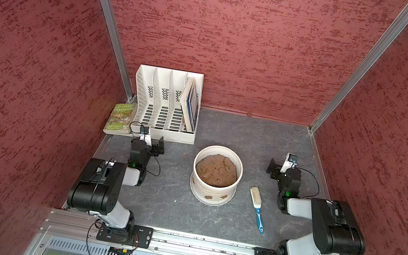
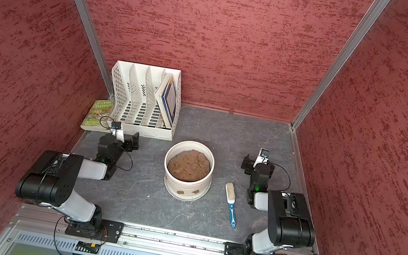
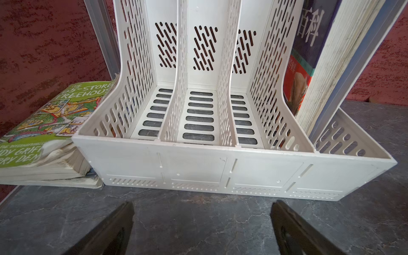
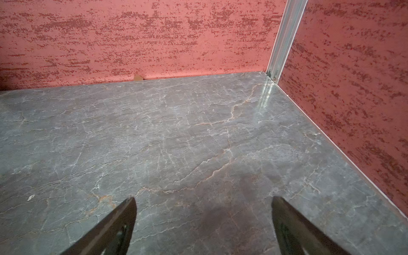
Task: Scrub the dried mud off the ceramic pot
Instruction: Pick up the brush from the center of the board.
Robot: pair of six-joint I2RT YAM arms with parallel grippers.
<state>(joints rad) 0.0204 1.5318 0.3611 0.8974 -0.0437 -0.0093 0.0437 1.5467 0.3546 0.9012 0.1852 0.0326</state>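
At table centre, the ceramic pot (image 1: 201, 190) stands upright on the grey stone-look table (image 1: 222, 223), filled with lumpy tan soil (image 1: 216, 170). On the pot's outer wall, low down on the side facing the arm bases, sits the dried mud (image 1: 209, 197) as a few small brown patches. The patches show in both top views.

A scrub brush (image 1: 257, 207) with a pale bristle head and a blue-and-white handle lies flat on the table just right of the pot. It does not touch the pot and lies between the pot and the right arm.

The left gripper (image 3: 202, 205) has its jaws wide apart with nothing between them. It is over bare table, facing the white file organiser (image 3: 198, 167). The right gripper (image 4: 203, 201) is also wide and holding nothing, over bare table and facing the far right corner. The grippers sit one on each side of the pot, well apart from it and from the brush.

The file organiser stands far left by the back wall, and books (image 3: 309, 55) lean in its rightmost slot. A green paperback (image 3: 50, 119) lies flat just beside its left wall.
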